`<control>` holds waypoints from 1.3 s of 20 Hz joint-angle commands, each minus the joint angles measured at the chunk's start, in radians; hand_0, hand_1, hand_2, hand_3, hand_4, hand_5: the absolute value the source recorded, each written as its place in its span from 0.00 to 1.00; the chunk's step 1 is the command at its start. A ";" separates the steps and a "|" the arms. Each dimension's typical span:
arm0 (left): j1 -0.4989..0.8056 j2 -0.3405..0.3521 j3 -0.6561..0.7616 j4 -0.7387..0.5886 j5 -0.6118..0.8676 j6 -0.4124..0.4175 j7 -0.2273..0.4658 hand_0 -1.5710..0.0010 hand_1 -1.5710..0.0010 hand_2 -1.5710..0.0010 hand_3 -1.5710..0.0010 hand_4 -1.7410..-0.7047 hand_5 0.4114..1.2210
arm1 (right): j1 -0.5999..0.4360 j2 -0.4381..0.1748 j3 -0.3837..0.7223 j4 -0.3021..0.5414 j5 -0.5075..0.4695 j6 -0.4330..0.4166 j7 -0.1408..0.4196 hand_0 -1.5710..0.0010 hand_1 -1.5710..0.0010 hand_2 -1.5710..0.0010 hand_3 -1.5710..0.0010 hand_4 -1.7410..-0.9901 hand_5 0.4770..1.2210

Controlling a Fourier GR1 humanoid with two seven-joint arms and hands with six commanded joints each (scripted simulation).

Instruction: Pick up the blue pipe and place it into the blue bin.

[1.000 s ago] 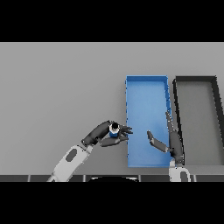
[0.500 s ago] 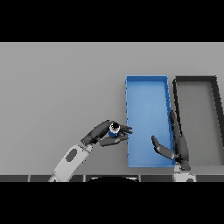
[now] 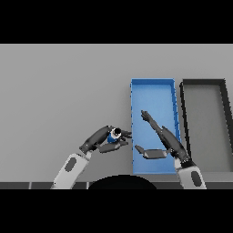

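Observation:
My left hand (image 3: pixel 101 140) is curled round a short blue pipe (image 3: pixel 113 135), whose dark open end faces up and right. It holds the pipe above the grey table, just left of the blue bin (image 3: pixel 153 88). The bin is a long blue tray running away from me, right of centre. My right hand (image 3: pixel 164 139) hovers open over the near half of the bin, fingers stretched toward the far left and thumb spread toward the pipe.
A black bin (image 3: pixel 203 83) of similar size stands directly right of the blue one, their long sides nearly touching. Bare grey table (image 3: pixel 59 86) spreads to the left and far side.
My right hand has swung left from the bin's right wall to over the bin's near middle. The left hand with the pipe has shifted slightly left and lower.

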 commanded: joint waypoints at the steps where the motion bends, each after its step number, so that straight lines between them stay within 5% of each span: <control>1: 0.003 -0.001 -0.002 -0.012 -0.007 0.001 0.000 0.00 0.00 0.00 0.00 0.26 1.00 | -0.038 0.008 0.024 -0.009 0.000 0.009 0.034 1.00 1.00 1.00 1.00 0.65 0.06; 8: -0.003 -0.032 0.015 0.010 -0.027 -0.023 0.024 0.00 0.00 0.00 0.00 0.26 1.00 | -0.209 0.045 0.107 0.023 -0.061 0.072 0.195 1.00 1.00 1.00 1.00 0.70 0.06; 15: -0.010 -0.054 0.050 0.027 0.001 -0.095 0.021 0.00 0.00 0.00 0.00 0.27 1.00 | -0.405 0.104 0.158 0.098 -0.115 0.112 0.261 1.00 1.00 1.00 1.00 0.71 0.05; 18: 0.007 -0.058 0.059 0.015 0.004 -0.119 -0.001 0.00 0.00 0.00 0.00 0.27 1.00 | -0.470 0.125 0.158 0.140 -0.141 0.126 0.297 0.98 0.93 0.92 0.97 0.69 0.05; 19: 0.020 -0.063 0.052 0.018 -0.017 -0.107 0.015 0.00 0.00 0.00 0.00 0.22 1.00 | -0.471 0.130 0.167 0.150 -0.136 0.133 0.290 0.89 0.85 0.84 0.91 0.65 0.06; 21: 0.023 -0.073 0.059 0.011 -0.006 -0.110 0.072 0.00 0.00 0.03 0.27 0.14 1.00 | -0.490 0.137 0.174 0.175 -0.129 0.140 0.291 0.60 0.58 0.58 0.68 0.48 0.06; 24: 0.002 -0.078 0.081 0.016 -0.014 -0.120 0.062 0.00 0.00 0.01 0.22 0.07 1.00 | -0.488 0.149 0.183 0.186 -0.131 0.128 0.244 0.31 0.30 0.30 0.43 0.27 0.17; 26: 0.015 -0.086 0.074 0.007 -0.020 -0.125 0.050 0.00 0.00 0.01 0.17 0.05 1.00 | -0.490 0.178 0.180 0.203 -0.152 0.114 0.233 0.20 0.19 0.19 0.27 0.33 0.41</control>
